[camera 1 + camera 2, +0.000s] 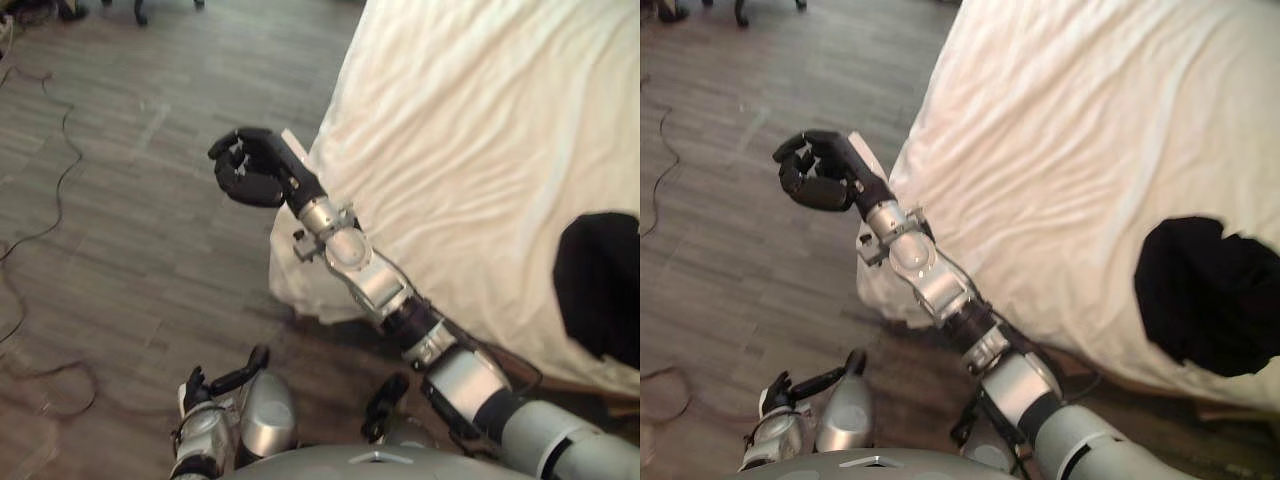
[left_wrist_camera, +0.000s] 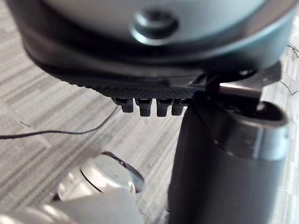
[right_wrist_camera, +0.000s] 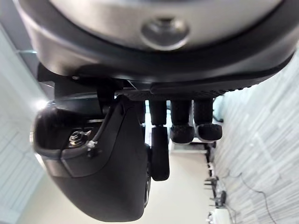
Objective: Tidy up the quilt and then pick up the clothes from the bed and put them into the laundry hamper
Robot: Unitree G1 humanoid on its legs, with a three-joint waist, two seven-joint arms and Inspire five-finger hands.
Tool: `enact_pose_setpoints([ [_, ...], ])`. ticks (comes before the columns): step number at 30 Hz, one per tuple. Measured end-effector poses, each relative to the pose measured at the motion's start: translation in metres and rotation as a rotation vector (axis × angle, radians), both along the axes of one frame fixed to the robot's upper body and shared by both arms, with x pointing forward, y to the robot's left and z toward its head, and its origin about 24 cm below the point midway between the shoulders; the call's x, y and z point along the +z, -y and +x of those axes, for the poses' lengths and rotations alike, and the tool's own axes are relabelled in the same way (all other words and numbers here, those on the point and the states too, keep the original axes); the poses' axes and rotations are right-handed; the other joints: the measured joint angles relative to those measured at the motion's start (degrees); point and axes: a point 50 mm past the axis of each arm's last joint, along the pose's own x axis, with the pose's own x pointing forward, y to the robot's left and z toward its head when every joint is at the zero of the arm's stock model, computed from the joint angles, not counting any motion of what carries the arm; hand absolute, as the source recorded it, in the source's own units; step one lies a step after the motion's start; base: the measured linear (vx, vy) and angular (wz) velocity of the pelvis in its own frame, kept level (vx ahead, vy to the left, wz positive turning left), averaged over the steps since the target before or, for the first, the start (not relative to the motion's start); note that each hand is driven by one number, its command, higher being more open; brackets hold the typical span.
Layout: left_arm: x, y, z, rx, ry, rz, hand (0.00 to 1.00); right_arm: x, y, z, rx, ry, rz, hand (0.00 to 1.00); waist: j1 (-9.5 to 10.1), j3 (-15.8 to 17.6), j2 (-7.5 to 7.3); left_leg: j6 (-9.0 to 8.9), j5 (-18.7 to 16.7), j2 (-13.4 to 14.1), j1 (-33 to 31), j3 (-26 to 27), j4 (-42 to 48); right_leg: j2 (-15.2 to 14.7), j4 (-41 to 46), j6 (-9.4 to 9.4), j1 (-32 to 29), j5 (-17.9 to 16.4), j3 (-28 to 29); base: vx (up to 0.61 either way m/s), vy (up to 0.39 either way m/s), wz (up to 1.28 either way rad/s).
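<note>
a g1 humanoid holds its right hand [image 1: 250,168] raised in the upper centre-left of the frame, over the grey plank floor [image 1: 130,200]. its fingers are curled into a loose claw with nothing inside them. the left hand [image 1: 215,385] hangs low at the bottom left, fingers relaxed and roughly straight, also empty. the white quilt [image 1: 480,150] fills the upper right, creased throughout, with 1 corner drooping toward the floor near the bottom centre. 1 black garment [image 1: 600,285] lies on it at the right edge of the frame, well apart from either hand.

from where i stand, the trouble would start with that gap. the right hand is out past the quilt's corner, on the far side from the garment. a sweep across could catch knuckles in the loose cover and drag fresh folds into it, or pull the hanging corner further down. fingers that arrive curled would push the limp cloth rather than take it. the garment also sits close to the near edge, where a nudge could slide it to the floor. a pinch that gathers quilt along with garment would lift both.
</note>
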Motion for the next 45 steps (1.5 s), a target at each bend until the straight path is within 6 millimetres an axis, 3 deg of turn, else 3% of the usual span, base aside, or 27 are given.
enact_pose_setpoints([
  [2, 0.001, 0.003, 0.006, 0.011, 0.023, -0.025, 1.0, 0.006, 0.004, 0.008, -0.037, 0.011, -0.023, 0.0, -0.32, 2.1, 0.96, -0.44, 0.8, 0.2, -2.7, 0.0, 0.2, 0.0, 0.7, -0.63, -3.3, 1.0, 0.3, -0.12, -0.028, -0.12],
  [7, 0.011, 0.007, 0.029, 0.016, 0.104, -0.031, 1.0, -0.01, 0.032, 0.033, -0.208, -0.085, -0.045, 0.0, -0.33, 3.1, 0.41, -0.84, 1.2, 0.6, -9.9, 2.0, 2.1, -0.1, 3.3, -1.46, -12.4, 1.6, 3.1, -0.06, -0.009, -0.21],
  [10, 0.016, 0.013, 0.041, 0.021, 0.146, -0.057, 1.0, -0.004, 0.016, 0.027, -0.172, -0.028, -0.051, 0.0, -1.41, 3.3, 0.51, -0.84, 1.2, 0.9, -11.9, 3.6, 2.4, -0.5, 5.8, -2.46, -16.9, 0.9, 4.6, -0.04, 0.002, -0.24],
  [14, 0.023, 0.023, 0.057, -0.016, 0.204, -0.079, 1.0, -0.02, 0.0, 0.016, -0.135, -0.036, -0.066, 0.0, -3.09, 3.4, 0.69, -0.76, 1.1, 1.1, -12.3, 4.1, 2.4, -1.2, 8.4, -2.83, -18.2, -0.9, 4.5, -0.01, 0.005, -0.01],
  [18, 0.03, 0.035, 0.07, -0.122, 0.238, -0.084, 1.0, -0.05, -0.013, -0.002, -0.074, -0.036, -0.183, 0.0, -4.48, 3.4, 0.68, -0.36, 0.8, 1.0, -10.8, 4.2, 2.7, -1.5, 8.9, -2.57, -16.7, -1.3, 4.4, 0.01, 0.016, 0.0],
  [22, 0.034, 0.044, 0.077, -0.222, 0.244, -0.058, 1.0, -0.097, -0.019, -0.026, 0.051, -0.134, -0.31, 0.0, -5.67, 3.3, 0.65, -0.01, -0.1, 0.8, -8.2, 4.8, 3.2, -1.5, 8.2, -2.34, -13.8, -1.2, 4.7, 0.03, 0.042, -0.04],
  [23, 0.034, 0.046, 0.078, -0.26, 0.242, -0.049, 1.0, -0.135, -0.018, -0.04, 0.093, -0.281, -0.383, 0.0, -6.09, 3.3, 0.57, 0.23, -0.4, 0.6, -7.2, 4.8, 3.2, -1.3, 7.0, -1.85, -12.4, -0.8, 4.6, 0.0, 0.0, 0.0],
  [25, 0.034, 0.048, 0.079, -0.29, 0.239, -0.039, 1.0, -0.178, -0.01, -0.057, 0.105, -0.454, -0.479, 0.0, -6.24, 3.3, 0.57, 0.39, -0.9, 0.4, -6.5, 4.8, 3.2, -1.0, 4.8, -1.53, -10.9, 0.2, 4.5, 0.01, 0.039, 0.0],
  [26, 0.034, 0.05, 0.079, -0.352, 0.218, -0.005, 1.0, -0.218, 0.009, -0.077, 0.073, -0.666, -0.509, 0.0, -6.21, 3.3, 0.57, 0.86, -1.3, 0.2, -6.2, 4.8, 3.2, -0.5, 2.0, -1.33, -9.1, 1.4, 4.0, 0.0, 0.045, 0.07],
  [27, 0.033, 0.048, 0.078, -0.389, 0.198, 0.023, 1.0, -0.223, 0.015, -0.081, 0.053, -0.712, -0.463, 0.0, -6.63, 3.4, 0.5, 0.88, -1.4, 0.2, -6.3, 4.7, 3.0, -0.4, 1.1, -1.45, -8.6, 1.6, 3.6, 0.0, 0.037, 0.05],
  [29, 0.028, 0.041, 0.072, -0.408, 0.15, 0.031, 1.0, -0.225, 0.018, -0.083, 0.068, -0.711, -0.481, 0.0, -7.88, 3.5, 0.07, 0.85, -1.4, 0.3, -4.3, 4.8, 3.1, 0.5, -0.9, -1.48, -6.3, 2.5, 3.7, 0.0, 0.02, -0.1],
  [34, 0.026, 0.04, 0.07, -0.406, 0.142, 0.03, 1.0, -0.216, 0.017, -0.086, 0.108, -0.73, -0.392, 0.0, -7.85, 3.2, -0.27, 1.52, -3.1, 0.3, -1.3, 5.1, 3.1, 1.2, -4.2, -1.62, -2.2, 3.0, 3.6, 0.01, 0.032, -0.07],
  [36, 0.021, 0.032, 0.063, -0.399, 0.103, 0.041, 1.0, -0.186, 0.003, -0.088, 0.205, -0.694, -0.231, 0.0, -7.57, 2.9, -0.79, 1.39, -3.2, 0.5, 0.7, 6.4, 1.3, 1.3, -4.9, -2.61, -1.5, 2.2, 3.0, 0.05, 0.041, -0.27],
  [38, 0.013, 0.026, 0.05, -0.372, 0.056, 0.034, 1.0, -0.156, -0.008, -0.093, 0.308, -0.676, -0.02, 0.0, -8.08, 2.3, -0.81, 0.91, -3.3, 0.5, 2.5, 6.6, 1.1, 1.4, -4.9, -1.73, -0.2, 3.6, 3.3, 0.11, 0.045, -0.13],
  [41, 0.002, 0.021, 0.028, -0.34, -0.008, 0.019, 1.0, -0.109, -0.015, -0.095, 0.409, -0.565, 0.217, 0.0, -9.23, -1.8, -0.5, 0.98, -3.2, 0.5, 3.2, 7.7, 1.3, 1.6, -4.9, -1.6, -0.4, 3.7, 4.7, 0.13, 0.057, -0.15],
  [45, -0.005, 0.018, 0.01, -0.329, -0.048, 0.017, 1.0, -0.078, -0.009, -0.085, 0.421, -0.479, 0.387, 0.0, -9.38, -5.1, -0.3, 1.29, -3.4, 0.5, 5.0, 9.9, 1.5, 1.6, -4.9, -1.6, -0.1, 3.7, 5.5, 0.08, 0.038, -0.29],
])
